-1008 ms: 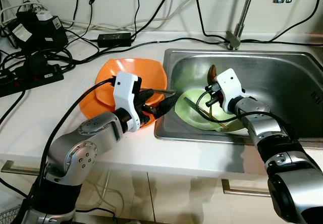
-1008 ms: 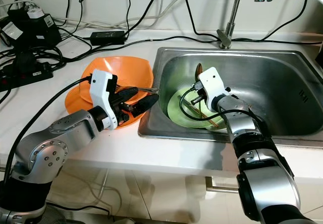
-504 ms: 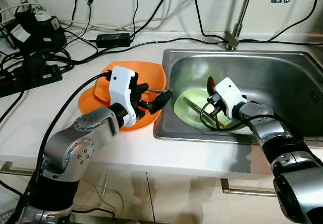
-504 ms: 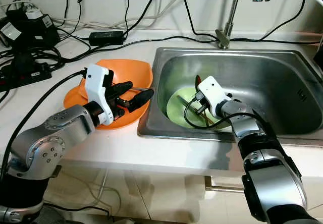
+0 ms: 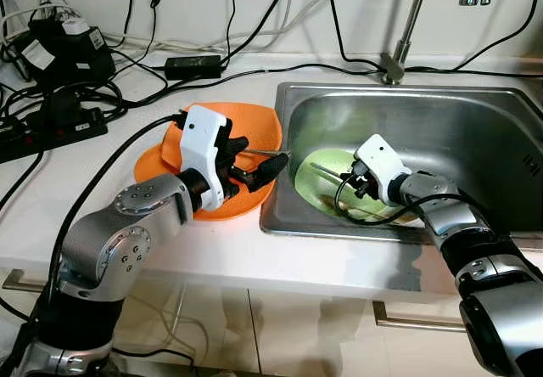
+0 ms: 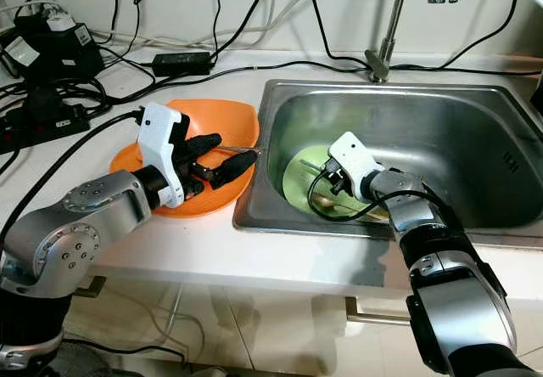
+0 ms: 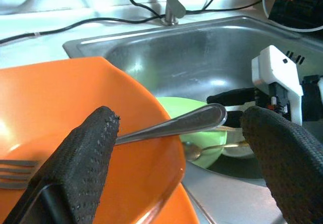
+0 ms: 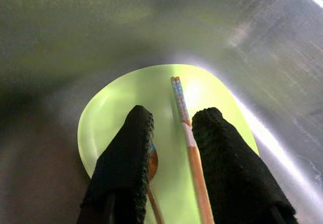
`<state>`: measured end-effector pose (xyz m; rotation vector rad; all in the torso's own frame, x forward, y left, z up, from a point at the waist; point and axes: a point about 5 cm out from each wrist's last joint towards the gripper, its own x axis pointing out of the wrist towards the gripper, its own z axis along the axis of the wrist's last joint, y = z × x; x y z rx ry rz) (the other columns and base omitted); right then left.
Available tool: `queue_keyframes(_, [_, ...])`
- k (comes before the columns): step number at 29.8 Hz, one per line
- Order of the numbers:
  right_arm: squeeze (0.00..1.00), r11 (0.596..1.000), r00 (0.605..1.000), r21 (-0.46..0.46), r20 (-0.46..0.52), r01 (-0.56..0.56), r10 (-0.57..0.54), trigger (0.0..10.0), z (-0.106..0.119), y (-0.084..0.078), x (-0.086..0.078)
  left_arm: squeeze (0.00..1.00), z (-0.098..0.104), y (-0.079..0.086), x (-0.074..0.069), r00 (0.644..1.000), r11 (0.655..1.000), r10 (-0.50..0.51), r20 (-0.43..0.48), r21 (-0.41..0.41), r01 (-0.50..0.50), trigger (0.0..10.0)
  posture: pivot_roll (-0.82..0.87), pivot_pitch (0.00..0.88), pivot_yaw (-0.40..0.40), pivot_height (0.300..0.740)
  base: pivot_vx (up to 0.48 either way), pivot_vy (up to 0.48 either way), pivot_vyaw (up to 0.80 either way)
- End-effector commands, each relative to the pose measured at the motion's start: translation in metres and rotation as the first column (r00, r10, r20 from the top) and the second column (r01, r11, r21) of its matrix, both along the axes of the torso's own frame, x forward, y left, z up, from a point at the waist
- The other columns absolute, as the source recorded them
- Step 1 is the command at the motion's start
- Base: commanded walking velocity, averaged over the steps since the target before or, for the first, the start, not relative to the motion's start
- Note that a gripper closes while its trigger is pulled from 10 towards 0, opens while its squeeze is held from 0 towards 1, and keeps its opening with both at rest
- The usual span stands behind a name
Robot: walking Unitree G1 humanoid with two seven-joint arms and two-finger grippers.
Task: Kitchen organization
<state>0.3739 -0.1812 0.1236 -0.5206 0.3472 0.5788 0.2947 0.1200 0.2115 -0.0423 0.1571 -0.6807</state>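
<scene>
Across the orange plate [image 5: 216, 131] on the counter lies a metal fork [image 7: 171, 125], long axis running toward the sink [image 5: 441, 118], its handle end jutting past the plate's rim over the basin edge. Left gripper [image 5: 259, 166] hovers around that handle, fingers spread wide, not touching it. Down in the sink, the right gripper [image 8: 171, 133] stands over a green plate [image 5: 327, 166], fingers slightly parted astride a chopstick [image 8: 187, 133], a spoon beside it. Cables crowd the counter behind.
</scene>
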Motion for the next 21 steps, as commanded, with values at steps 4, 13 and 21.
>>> queue_keyframes(4, [1.0, 0.999, 0.997, 0.049, 0.077, -0.019, 0.015, 10.0, 0.018, 0.009, 0.007, 0.0, 0.008, 0.003, 0.004, 0.998, 0.999, 0.007, 0.066, 0.052, -0.01, 10.0, -0.01, 0.0, 0.051, 0.74, 0.0, 0.0, 0.0])
queue_keyframes(13, [1.0, 0.901, 0.975, 0.432, 0.211, -0.027, -0.071, 10.0, 0.075, 0.028, 0.019, 0.0, 0.006, -0.003, 0.011, 0.975, 0.978, -0.06, 0.213, 0.206, 0.016, 10.0, -0.01, 0.0, 0.062, 0.74, 0.0, 0.0, 0.0])
queue_keyframes(21, [0.0, 0.857, 0.971, 0.512, 0.228, -0.057, -0.072, 10.0, 0.091, 0.036, 0.019, 0.0, 0.002, -0.027, 0.012, 0.92, 0.926, -0.263, 0.291, 0.343, 0.156, 10.0, -0.02, 0.0, 0.071, 0.74, 0.0, 0.0, 0.0])
